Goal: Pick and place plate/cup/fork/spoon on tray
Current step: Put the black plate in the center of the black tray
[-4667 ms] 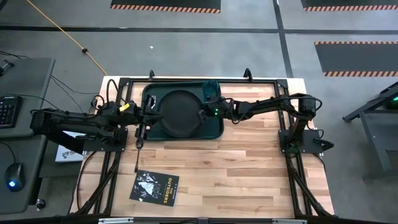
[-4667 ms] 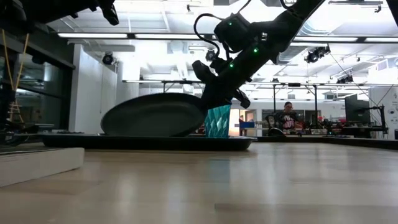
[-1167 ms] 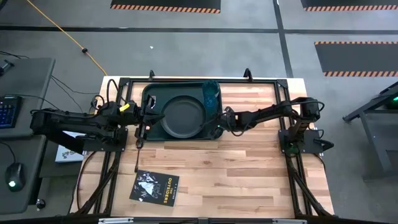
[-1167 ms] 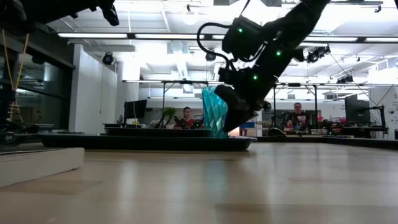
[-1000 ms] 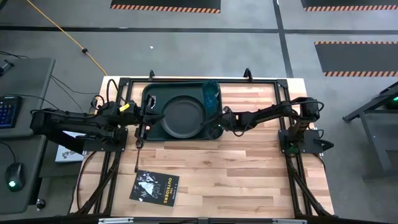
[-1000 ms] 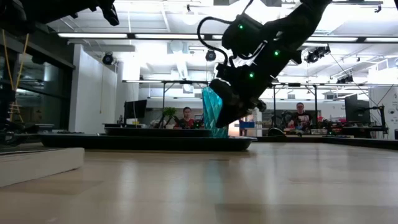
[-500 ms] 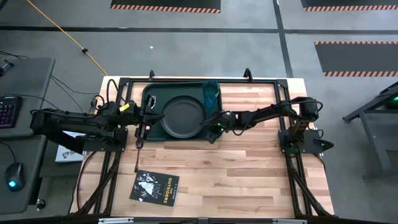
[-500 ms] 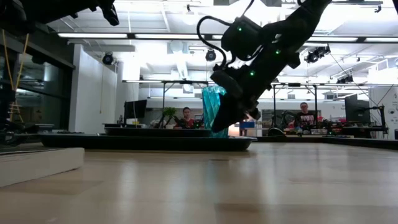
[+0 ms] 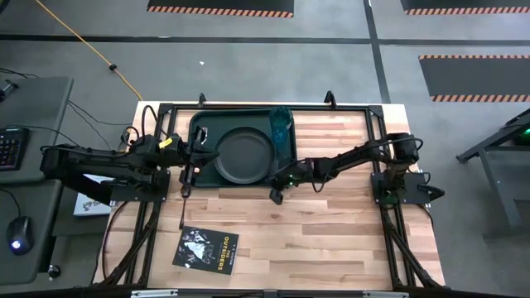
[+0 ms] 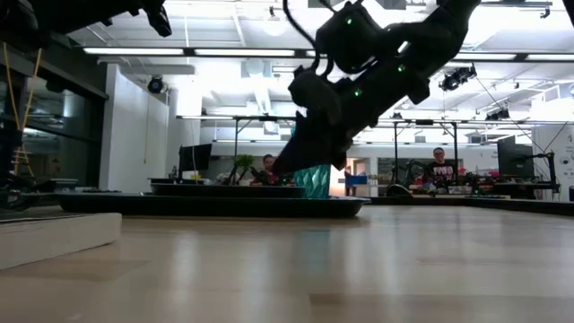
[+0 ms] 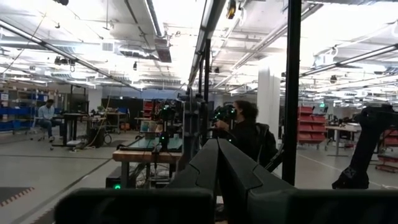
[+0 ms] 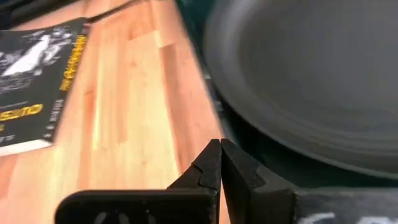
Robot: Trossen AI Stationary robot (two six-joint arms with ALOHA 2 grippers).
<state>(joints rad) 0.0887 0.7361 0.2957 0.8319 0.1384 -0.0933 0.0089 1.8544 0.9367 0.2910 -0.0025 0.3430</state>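
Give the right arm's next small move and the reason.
Probably swing the right gripper, shut and empty just off the tray's front edge, left toward the slim utensil on the wood. The plate and cup already sit on the tray. The left gripper waits by the tray's left end.

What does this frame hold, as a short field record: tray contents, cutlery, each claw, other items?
tray: holds plate and cup
plate: flat on the tray
cup: upright at the tray's right end, beside the plate
fork, spoon: cannot tell them apart; slim items lie off the tray by its left edge
right claw: shut, empty, over the table just off the tray's near edge
left claw: shut, waiting at the tray's left edge
booklet: near-left on the table
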